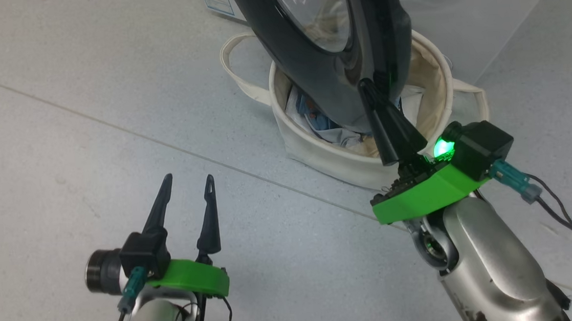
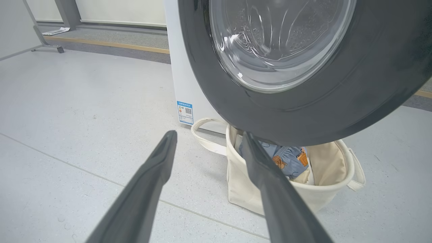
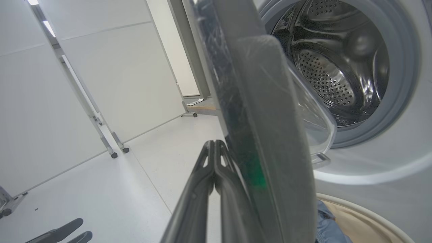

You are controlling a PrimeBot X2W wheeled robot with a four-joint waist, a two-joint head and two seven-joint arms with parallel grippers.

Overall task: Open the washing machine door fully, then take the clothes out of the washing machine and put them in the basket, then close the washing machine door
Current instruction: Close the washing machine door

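Head view: seems at the last step, with the clothes [image 1: 323, 126] already in the basket [image 1: 325, 156] beneath the swung-open washing machine door [image 1: 300, 67] (empty drum [image 3: 337, 60] in the right wrist view). Probably calls next for a steady push on the door toward the washing machine [image 3: 371, 162]. Reaches up with the right gripper [image 1: 366, 85] pinched shut, empty, against the black rim [image 1: 383, 48]; holds the left gripper [image 1: 189, 178] spread wide, low, well apart.

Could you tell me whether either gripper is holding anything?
Nothing is held: left gripper open and empty; right gripper shut on nothing, beside the washing machine door.
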